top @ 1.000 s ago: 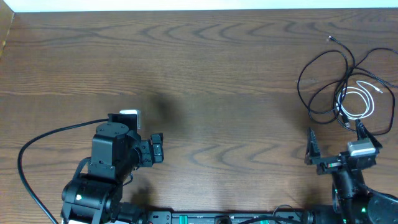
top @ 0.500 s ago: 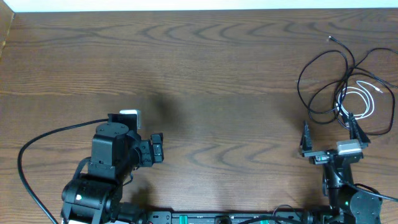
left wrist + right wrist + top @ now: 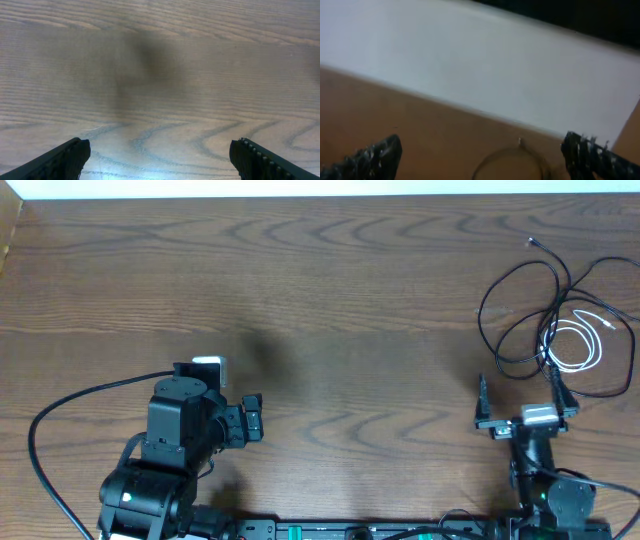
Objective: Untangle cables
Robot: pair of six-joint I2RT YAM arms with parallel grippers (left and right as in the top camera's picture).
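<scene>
A robotics lab bench, by the look of it: a wood-grain surface [image 3: 330, 280] with a black left arm [image 3: 175, 435] and right arm [image 3: 540, 470] mounted at the surface's near edge, a rail [image 3: 350, 530] with green lights between their bases, thin cables [image 3: 552, 330] loose on the surface's right end

Cables [image 3: 549, 328] on table [image 3: 350, 300] far right, just beyond R claw [image 3: 517, 377].

Surface [image 3: 350, 300]: dark brown wood grain, pale strip along the far edge. Black cables [image 3: 482, 315] lie in loose overlapping loops at the far right. White cable [image 3: 598, 350], coiled, lies among them, touching.
</scene>
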